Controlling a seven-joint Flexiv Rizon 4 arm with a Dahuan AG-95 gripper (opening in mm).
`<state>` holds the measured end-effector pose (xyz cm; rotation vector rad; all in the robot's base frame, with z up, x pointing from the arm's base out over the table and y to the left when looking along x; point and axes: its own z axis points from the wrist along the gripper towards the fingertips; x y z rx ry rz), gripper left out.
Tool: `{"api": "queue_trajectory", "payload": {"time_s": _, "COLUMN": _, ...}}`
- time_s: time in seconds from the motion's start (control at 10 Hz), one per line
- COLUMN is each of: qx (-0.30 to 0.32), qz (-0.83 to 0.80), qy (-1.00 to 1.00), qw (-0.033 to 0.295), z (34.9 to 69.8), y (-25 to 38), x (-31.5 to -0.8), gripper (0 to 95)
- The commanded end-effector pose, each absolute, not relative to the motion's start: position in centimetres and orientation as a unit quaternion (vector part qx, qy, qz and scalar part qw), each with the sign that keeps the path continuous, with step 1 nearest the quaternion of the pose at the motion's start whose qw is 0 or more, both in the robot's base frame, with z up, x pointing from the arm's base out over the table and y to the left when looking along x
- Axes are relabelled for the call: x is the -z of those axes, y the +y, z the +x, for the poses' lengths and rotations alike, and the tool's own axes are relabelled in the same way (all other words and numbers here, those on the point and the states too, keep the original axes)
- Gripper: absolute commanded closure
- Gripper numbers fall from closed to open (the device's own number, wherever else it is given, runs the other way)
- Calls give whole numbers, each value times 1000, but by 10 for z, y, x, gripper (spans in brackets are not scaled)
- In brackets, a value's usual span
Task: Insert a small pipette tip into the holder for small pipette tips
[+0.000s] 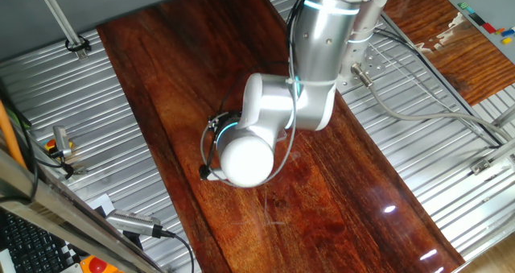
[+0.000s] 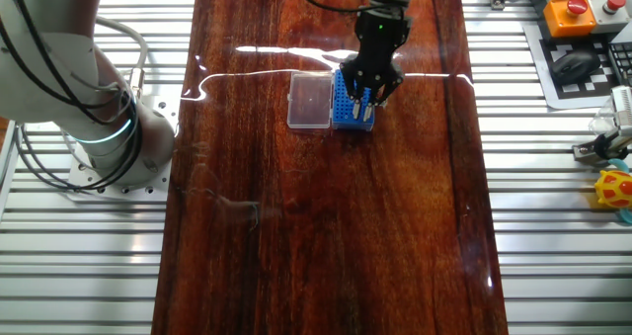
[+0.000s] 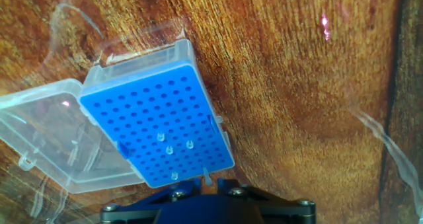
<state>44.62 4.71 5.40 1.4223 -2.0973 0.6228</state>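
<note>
The bright-blue holder [image 3: 155, 128] lies on the wooden table with its clear lid [image 3: 39, 131] open flat beside it. Several small clear tips [image 3: 169, 149] stand in its holes. In the hand view my gripper [image 3: 207, 184] is at the holder's near edge, shut on a small whitish pipette tip [image 3: 207, 178] that points at the rack's near right corner. In the other fixed view the gripper [image 2: 367, 98] hangs just over the holder [image 2: 348, 106], with the lid [image 2: 309, 101] to its left. In the one fixed view the arm [image 1: 273, 112] hides holder and gripper.
The robot base [image 2: 94, 108] stands left of the dark wooden board [image 2: 326, 236]. A controller with an orange button [image 2: 573, 9] and a yellow toy [image 2: 614, 190] lie on the ribbed metal table at the right. Cables run near the arm [image 1: 418, 104].
</note>
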Motion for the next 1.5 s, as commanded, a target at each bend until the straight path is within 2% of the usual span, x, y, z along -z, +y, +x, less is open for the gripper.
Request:
{"api": "queue_trajectory", "payload": {"time_s": 0.1, "qx": -203, "qz": 530, "qy": -787, "qw": 241, "z": 447, "y": 38, "x": -60, "gripper": 190}}
{"api": "queue_trajectory", "payload": {"time_s": 0.4, "qx": -173, "qz": 529, "qy": -802, "qw": 216, "z": 447, "y": 26, "x": -69, "gripper": 190}}
{"api": "queue_trajectory", "payload": {"time_s": 0.5, "qx": -169, "qz": 519, "qy": -812, "qw": 208, "z": 447, "y": 26, "x": -69, "gripper": 380}}
{"api": "queue_trajectory", "payload": {"time_s": 0.6, "qx": -163, "qz": 502, "qy": -827, "qw": 194, "z": 447, "y": 26, "x": -69, "gripper": 950}}
{"api": "queue_trajectory", "payload": {"time_s": 0.8, "qx": -124, "qz": 477, "qy": -855, "qw": 159, "z": 448, "y": 26, "x": -69, "gripper": 950}}
{"api": "queue_trajectory", "payload": {"time_s": 1.5, "qx": -94, "qz": 450, "qy": -881, "qw": 111, "z": 450, "y": 30, "x": -65, "gripper": 950}}
